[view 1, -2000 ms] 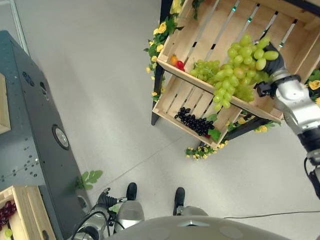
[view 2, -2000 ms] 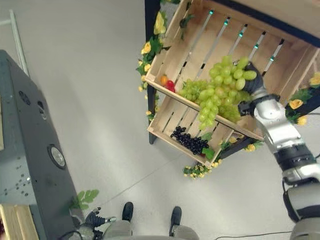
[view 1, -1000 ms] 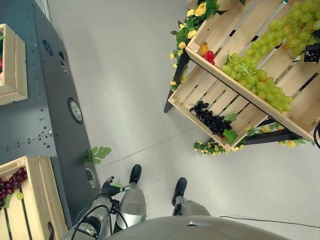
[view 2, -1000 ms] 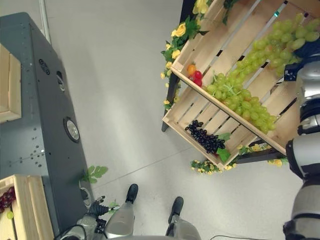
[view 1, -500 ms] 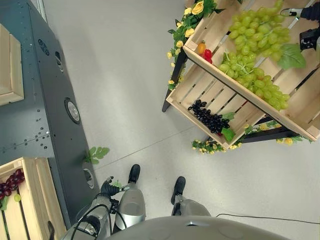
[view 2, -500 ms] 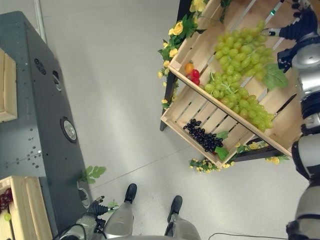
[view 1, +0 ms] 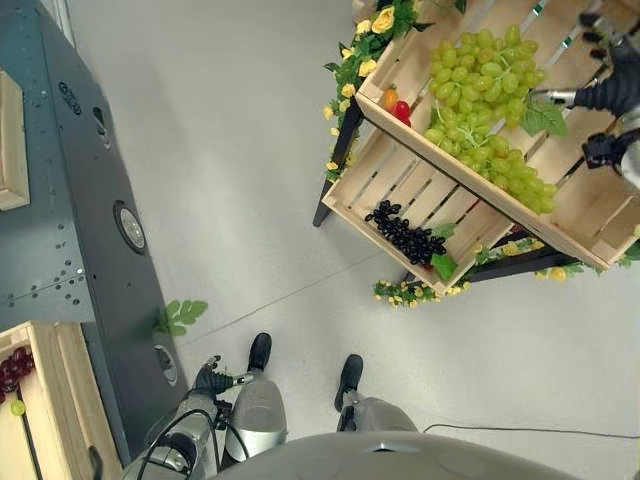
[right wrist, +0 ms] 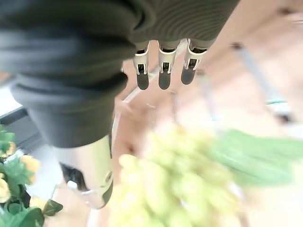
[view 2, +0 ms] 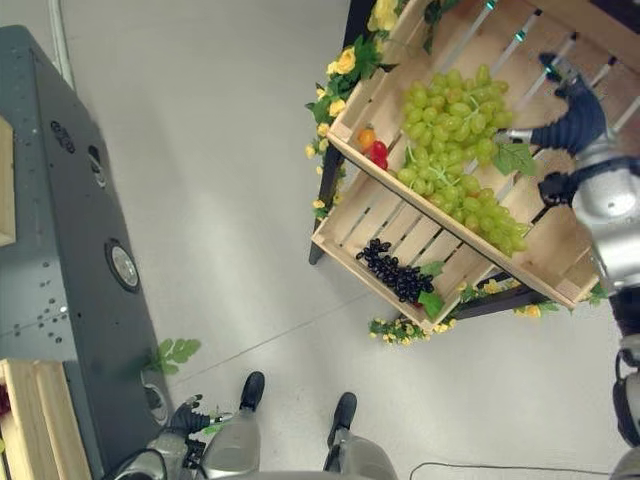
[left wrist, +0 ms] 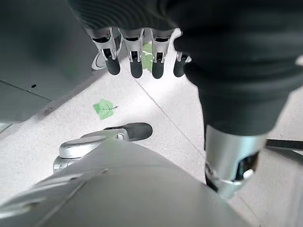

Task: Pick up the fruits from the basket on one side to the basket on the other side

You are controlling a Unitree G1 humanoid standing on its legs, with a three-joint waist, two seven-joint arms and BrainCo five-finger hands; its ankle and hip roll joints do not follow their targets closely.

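- Right hand [view 2: 572, 108] is up at the far right, over the upper wooden crate [view 1: 580, 205] of the tilted display stand; fingers straight and spread, holding nothing.
- A large bunch of green grapes [view 1: 478, 75] lies in the upper crate just left of that hand, its green leaf [view 1: 541, 120] nearest the fingers. The right wrist view shows the fingers [right wrist: 163, 68] held straight above the grapes, apart from them.
- A second, longer bunch of green grapes [view 1: 495, 165] lies along the upper crate's near rim.
- A small orange fruit [view 1: 390, 97] and a red fruit [view 1: 402, 111] sit touching in the upper crate's left corner.
- The lower crate [view 1: 365, 185] holds a bunch of black grapes [view 1: 405, 235] with a green leaf at its near end.
- Yellow flowers with leaves [view 1: 365, 45] trim the stand's left edge.
- Left hand [view 1: 212, 380] hangs low at near left beside a dark grey cabinet [view 1: 75, 220]; fingers [left wrist: 135, 59] loosely straight, empty.
- At the near left, a wooden crate [view 1: 55, 410] holds red grapes [view 1: 12, 370] at the view's edge.
- Loose green leaves [view 1: 178, 315] lie on the floor beside the cabinet.
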